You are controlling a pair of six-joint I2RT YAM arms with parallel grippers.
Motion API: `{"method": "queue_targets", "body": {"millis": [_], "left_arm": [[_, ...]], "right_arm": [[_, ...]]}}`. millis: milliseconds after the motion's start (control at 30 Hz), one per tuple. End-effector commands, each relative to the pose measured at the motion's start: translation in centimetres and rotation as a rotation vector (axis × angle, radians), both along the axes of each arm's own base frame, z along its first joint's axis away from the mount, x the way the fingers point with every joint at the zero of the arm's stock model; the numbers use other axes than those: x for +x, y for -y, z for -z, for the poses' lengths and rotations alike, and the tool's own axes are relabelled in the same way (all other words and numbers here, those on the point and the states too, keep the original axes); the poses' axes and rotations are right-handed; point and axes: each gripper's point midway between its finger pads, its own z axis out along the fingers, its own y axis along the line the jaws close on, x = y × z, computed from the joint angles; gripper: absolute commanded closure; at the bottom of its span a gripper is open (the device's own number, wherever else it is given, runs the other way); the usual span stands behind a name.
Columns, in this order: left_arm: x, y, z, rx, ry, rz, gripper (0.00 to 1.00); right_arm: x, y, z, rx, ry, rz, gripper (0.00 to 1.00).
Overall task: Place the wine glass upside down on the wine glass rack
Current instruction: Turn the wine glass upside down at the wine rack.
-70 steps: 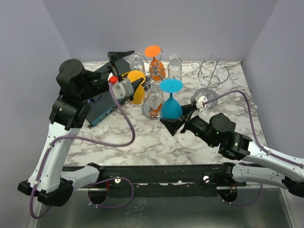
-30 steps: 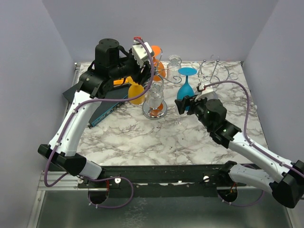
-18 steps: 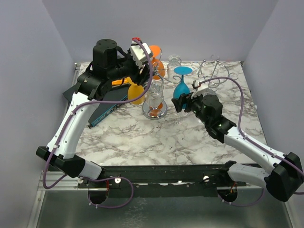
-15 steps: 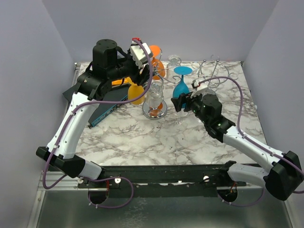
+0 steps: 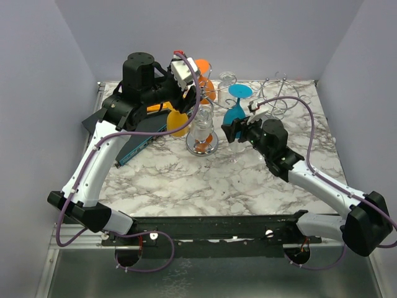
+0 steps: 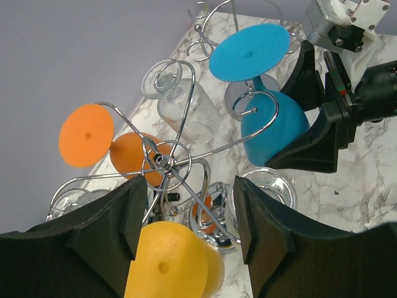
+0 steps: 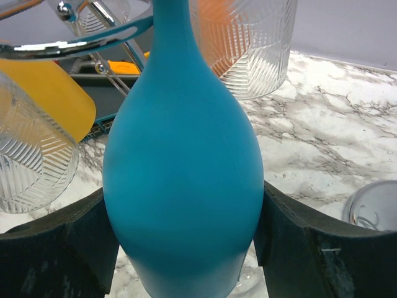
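My right gripper [image 7: 186,239] is shut on the bowl of a blue wine glass [image 5: 234,115], held upside down with its foot [image 6: 249,53] on top. A hook of the wine glass rack [image 6: 158,160] curls round its stem; whether the glass rests on it I cannot tell. My left gripper [image 6: 189,189] is open above the rack. Its fingers [image 6: 105,239] stand either side of the foot of a yellow glass [image 6: 164,267], clear of it. That yellow glass [image 5: 178,121] and an orange glass [image 6: 87,135] hang upside down on the rack.
Ribbed clear glasses [image 6: 186,112] hang on the rack too. One clear glass [image 6: 263,192] stands on the marble by the rack's chrome base [image 5: 201,146], another [image 7: 375,208] to the right. An empty wire rack [image 5: 279,93] stands at back right, a dark tray [image 5: 133,141] at left.
The right gripper has carried the blue glass farther back and closer to the rack. The left arm's jaws are open less wide than before.
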Motion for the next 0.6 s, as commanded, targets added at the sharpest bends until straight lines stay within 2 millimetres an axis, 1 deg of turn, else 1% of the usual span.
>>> {"method": "queue_targets", "body": {"millis": [0,100,233,367,567], "left_arm": [[-1.1,-0.2,-0.3,0.002,0.012,0.015,0.36],[-1.2,-0.1,-0.3,0.000,0.007,0.018,0.36],[-1.2,-0.1,-0.3,-0.002,0.008,0.021,0.36],[-1.2,-0.1,-0.4,-0.001,0.009,0.021,0.36],[-1.2,-0.1,-0.5,-0.003,0.011,0.020,0.34]], "right_arm": [[0.6,-0.4,-2.7,0.029,0.064,-0.037,0.29],[0.9,0.5,-2.7,0.024,0.060,-0.018,0.29],[0.7,0.5,-2.4,0.009,0.056,-0.049,0.30],[0.9,0.2,-1.6,-0.013,0.038,-0.062,0.32],[1.2,-0.5,-1.7,-0.025,0.035,-0.089,0.32]]}}
